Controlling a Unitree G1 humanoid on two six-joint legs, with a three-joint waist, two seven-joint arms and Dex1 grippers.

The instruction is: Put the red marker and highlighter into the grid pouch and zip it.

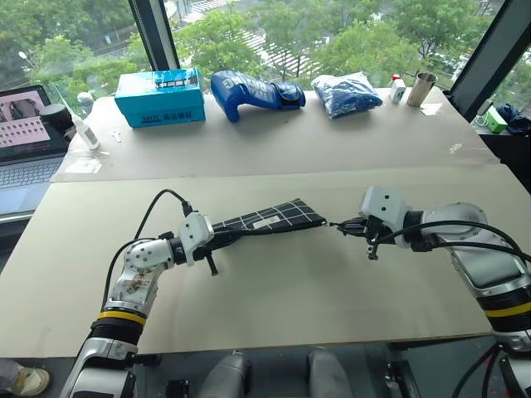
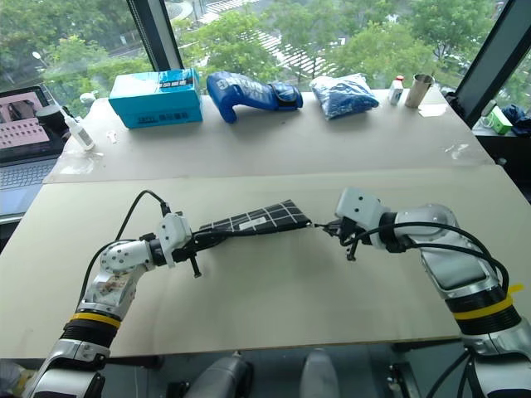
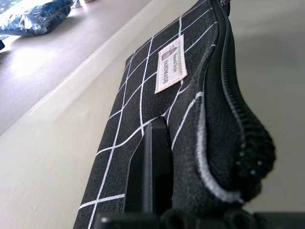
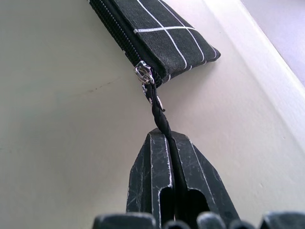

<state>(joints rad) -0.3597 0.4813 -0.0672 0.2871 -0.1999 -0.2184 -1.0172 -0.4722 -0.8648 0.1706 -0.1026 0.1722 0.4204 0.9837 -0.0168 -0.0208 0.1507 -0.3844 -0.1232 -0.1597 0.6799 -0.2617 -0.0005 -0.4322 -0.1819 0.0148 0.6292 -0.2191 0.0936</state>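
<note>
1. The left gripper point(image 1: 217, 241) was clamped shut on one end of the grid pouch point(image 1: 267, 218), its fingers point(image 3: 151, 171) pinching the fabric beside the zipper track. I judged this as an anchor, so the pouch would not slide while the zip was pulled.

2. The pouch stretched away from the left gripper toward the right gripper point(image 1: 347, 225), lifted off the counter point(image 1: 274, 290) and roughly level, held taut between the two.

3. The right gripper was nipped narrow on the zipper pull strap point(image 4: 159, 116), which ran twisted from its fingertips up to the metal slider point(image 4: 143, 73). The slider sat at the pouch corner nearest that gripper, just ahead of the fingers.

4. With the slider at the far end and the teeth along the edge looking joined in both wrist views, the zip appeared closed, so the task seemed almost finished.

5. The red marker and highlighter were presumably inside the pouch, which bulged slightly near the left gripper; I could not confirm it.

6. Beyond both grippers, along the counter's far edge, lay a teal box point(image 1: 159, 96) and a blue boxing glove and a blue bag, well apart from the work.
</note>
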